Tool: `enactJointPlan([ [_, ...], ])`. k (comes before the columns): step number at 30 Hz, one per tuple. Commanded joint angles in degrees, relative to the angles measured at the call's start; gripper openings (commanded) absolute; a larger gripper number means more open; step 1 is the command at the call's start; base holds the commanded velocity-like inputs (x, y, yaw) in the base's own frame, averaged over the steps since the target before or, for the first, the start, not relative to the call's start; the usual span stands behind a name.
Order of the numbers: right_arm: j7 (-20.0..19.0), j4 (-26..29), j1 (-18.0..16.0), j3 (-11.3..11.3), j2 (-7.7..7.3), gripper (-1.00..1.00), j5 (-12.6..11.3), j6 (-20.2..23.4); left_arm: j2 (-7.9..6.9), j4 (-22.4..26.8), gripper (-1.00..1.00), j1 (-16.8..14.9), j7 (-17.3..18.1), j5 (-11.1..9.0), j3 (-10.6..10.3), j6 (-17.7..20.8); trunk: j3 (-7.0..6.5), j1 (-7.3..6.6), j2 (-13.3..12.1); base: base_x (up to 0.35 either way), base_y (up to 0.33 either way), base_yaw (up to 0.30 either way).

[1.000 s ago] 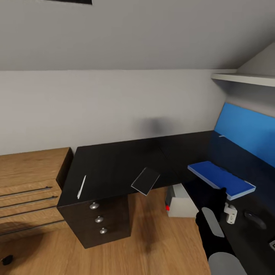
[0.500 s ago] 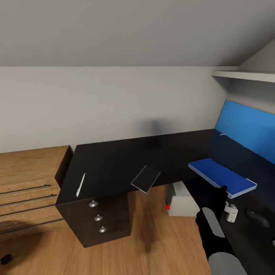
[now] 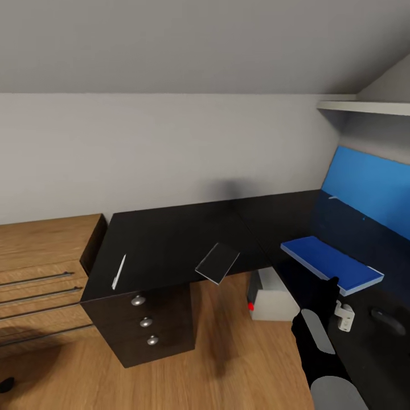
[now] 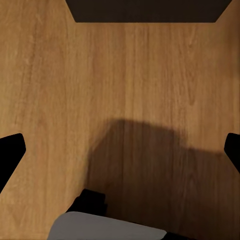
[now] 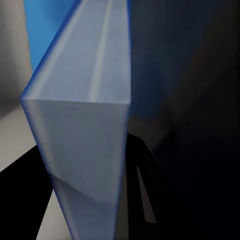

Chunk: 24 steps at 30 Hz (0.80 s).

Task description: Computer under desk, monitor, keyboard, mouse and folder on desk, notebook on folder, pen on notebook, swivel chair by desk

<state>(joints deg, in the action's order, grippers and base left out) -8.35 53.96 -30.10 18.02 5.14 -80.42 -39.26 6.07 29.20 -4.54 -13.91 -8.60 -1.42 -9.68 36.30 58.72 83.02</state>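
Right pincer [image 3: 329,283] still grips the folder [image 3: 330,263] above the desk [image 3: 171,242], unmoved.

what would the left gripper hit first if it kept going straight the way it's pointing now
Most likely the wooden floor: the left wrist view looks along the open fingers at bare boards with nothing between. A dark edge shows farther along; how far off the floor is cannot be told.
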Motion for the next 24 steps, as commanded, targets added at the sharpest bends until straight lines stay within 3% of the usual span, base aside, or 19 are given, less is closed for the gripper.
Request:
enactJointPlan([
  [1, -0.54, 0.01, -0.04, 0.09, 0.04, -1.00, -0.53, -0.03, -0.01, -0.02, 1.00, -0.03, -0.15, -0.54, -0.16, -0.25, 0.23, 0.22, 0.44, 0.000, 0.000, 0.000],
  [24, -0.53, -0.08, -0.04, 0.09, 0.05, -1.00, -0.62, 0.06, -0.01, -0.02, 1.00, -0.03, -0.15, -0.54, -0.20, -0.27, 4.00, 4.83, 8.86, 0.000, 0.000, -0.027],
])
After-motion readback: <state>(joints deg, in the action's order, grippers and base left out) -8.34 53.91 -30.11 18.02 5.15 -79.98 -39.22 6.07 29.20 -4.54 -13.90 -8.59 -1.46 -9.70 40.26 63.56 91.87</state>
